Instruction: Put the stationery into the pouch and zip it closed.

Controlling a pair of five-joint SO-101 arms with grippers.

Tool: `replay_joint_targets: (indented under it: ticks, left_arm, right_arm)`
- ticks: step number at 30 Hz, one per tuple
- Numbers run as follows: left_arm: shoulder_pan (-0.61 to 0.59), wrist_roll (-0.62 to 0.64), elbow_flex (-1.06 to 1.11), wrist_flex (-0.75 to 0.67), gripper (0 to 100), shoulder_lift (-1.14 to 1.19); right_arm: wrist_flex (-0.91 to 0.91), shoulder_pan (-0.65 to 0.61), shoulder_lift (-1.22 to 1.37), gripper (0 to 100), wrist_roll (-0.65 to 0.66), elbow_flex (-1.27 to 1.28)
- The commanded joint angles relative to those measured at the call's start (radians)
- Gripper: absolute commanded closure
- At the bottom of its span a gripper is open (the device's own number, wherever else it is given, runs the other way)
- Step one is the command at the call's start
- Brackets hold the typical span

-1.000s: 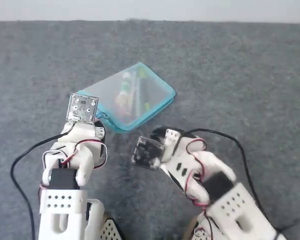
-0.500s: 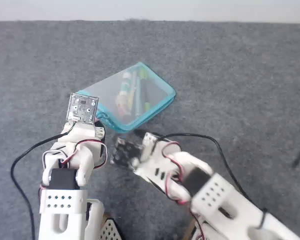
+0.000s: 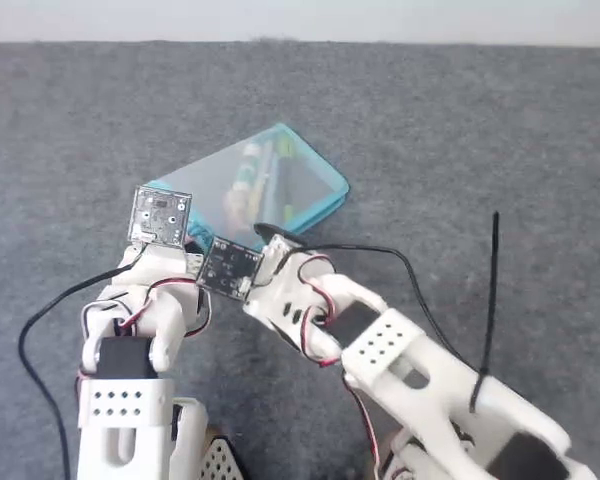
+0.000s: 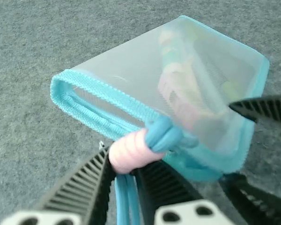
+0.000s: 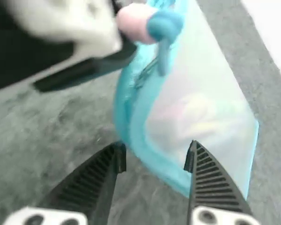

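- Nearest, at left tool [image 4: 124, 165]: clamps tight on pink zip pull [image 4: 131, 151] at pouch's near corner, teal cord loop [image 4: 165, 133] bunched right beside it.
- Just beyond, at right tool [image 5: 156, 149]: gapes partly open, grips nothing, straddles pouch's teal zip edge, one finger on each side. Sits very near left tool.
- Then pouch [image 3: 280, 185]: lies on grey bench [image 3: 480, 130] just ahead of both arms, stationery [image 3: 248, 185] already inside, visible through clear face.
- Zip: looks bowed open near the pull in right wrist view; cannot tell how much is closed.
- Likely step: pinch the edge with right tool, draw the pull along.
- Risk: drags whole pouch across bench instead of closing zip if right tool bites weakly or only on slick film.
- Risk: loses the small rounded pull if tugged off-line from the zip track.
- Risk: knocks the two tools together, given the tight spacing.
- Risk: jams zip on stationery lying close to the edge.
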Motion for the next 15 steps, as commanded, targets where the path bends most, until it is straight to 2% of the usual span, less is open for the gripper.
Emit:
replay_joint_targets:
  ticks: [1, 5, 9, 12, 15]
  left_arm:
    - [-0.005, -0.020, -0.088, 0.029, 99, -0.008]
    - [-0.011, -0.023, -0.114, 0.055, 99, -0.008]
    - [-0.009, -0.051, -0.240, 0.203, 99, -0.008]
    - [0.078, -0.055, -0.335, 0.328, 99, -0.008]
    - [0.114, -0.057, -0.352, 0.331, 99, 0.009]
  right_arm:
    - [-0.061, 0.021, 0.071, 79.2, -0.008, -0.104]
    - [-0.065, 0.018, 0.136, 79.4, 0.035, -0.137]
    - [-0.061, 0.030, 0.136, 79.4, 0.048, -0.138]
    - [-0.065, 0.045, 0.133, 79.4, 0.044, -0.138]
    - [-0.059, 0.061, 0.104, 79.4, 0.043, -0.133]
